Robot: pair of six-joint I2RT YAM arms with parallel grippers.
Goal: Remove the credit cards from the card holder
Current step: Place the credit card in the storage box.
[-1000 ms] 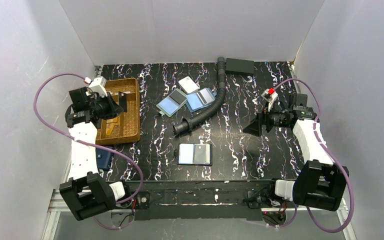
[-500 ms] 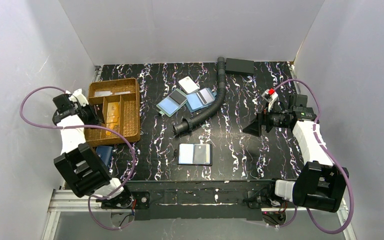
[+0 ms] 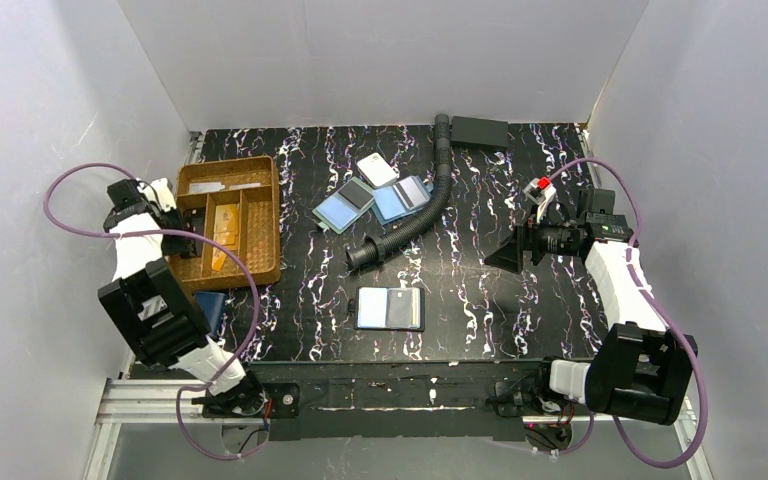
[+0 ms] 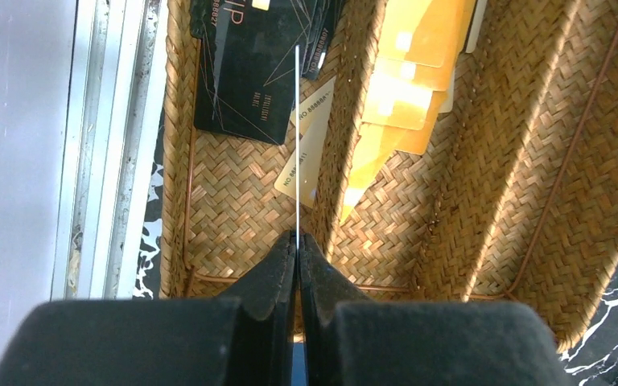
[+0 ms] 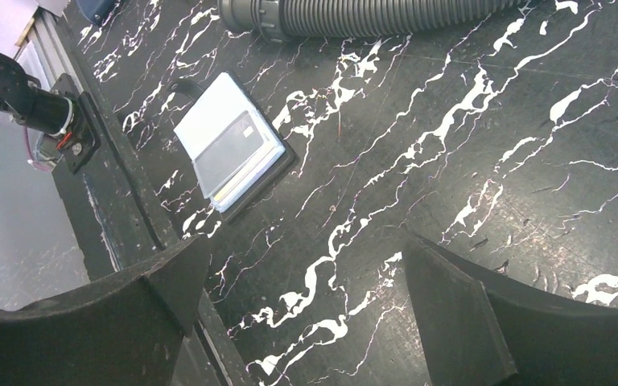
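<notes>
The black card holder [image 3: 390, 308] lies open near the table's front middle, a pale blue card in its left half. It also shows in the right wrist view [image 5: 233, 153]. My left gripper [image 3: 185, 240] is over the near left end of the wicker basket [image 3: 265, 215]. Its fingertips [image 4: 298, 239] are shut on a thin card [image 4: 298, 145] seen edge-on. Its face colour is hidden. Orange-tan cards [image 4: 410, 72] lie in the basket's middle compartment. My right gripper [image 3: 508, 255] is open and empty above bare table, right of the holder, and shows in the right wrist view [image 5: 302, 273].
Black cards [image 4: 249, 80] and a cream card [image 4: 310, 137] lie in the basket's left compartment. A corrugated black hose [image 3: 420, 215], two overlapping blue-and-dark rectangles [image 3: 370, 203], a white tag [image 3: 376, 168] and a black box [image 3: 480, 130] lie further back. A navy pouch [image 3: 208, 310] lies below the basket.
My left arm has folded back and swung left, carrying its gripper from over the basket's middle to its near left end. The right arm and the card holder have not moved.
</notes>
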